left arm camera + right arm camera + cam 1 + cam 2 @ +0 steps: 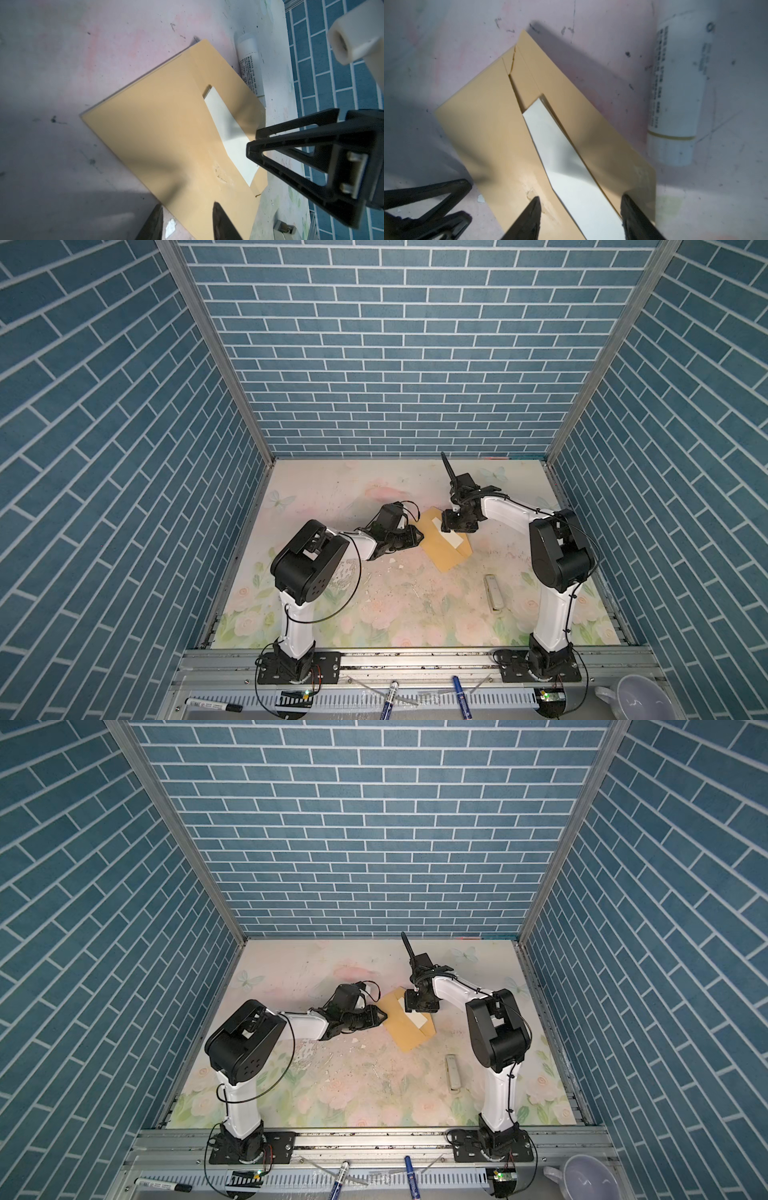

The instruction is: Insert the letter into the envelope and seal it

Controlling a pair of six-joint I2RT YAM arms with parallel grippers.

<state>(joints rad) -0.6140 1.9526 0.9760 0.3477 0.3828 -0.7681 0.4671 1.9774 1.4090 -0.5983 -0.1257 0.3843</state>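
The mustard-yellow envelope lies flat and slanted mid-table, its flap folded open to one side. A pale strip of the letter shows in the mouth; the rest sits inside. My right gripper hovers open over the mouth, one finger above the envelope body, the other above the flap. My left gripper is open at the envelope's long edge: one fingertip is over the paper and one is over the table.
A white glue tube lies just beyond the flap side, hidden under the right arm in both top views. A grey oblong object lies front-right. A white scrap sits by the left fingers. Markers and a cup are on the front rail.
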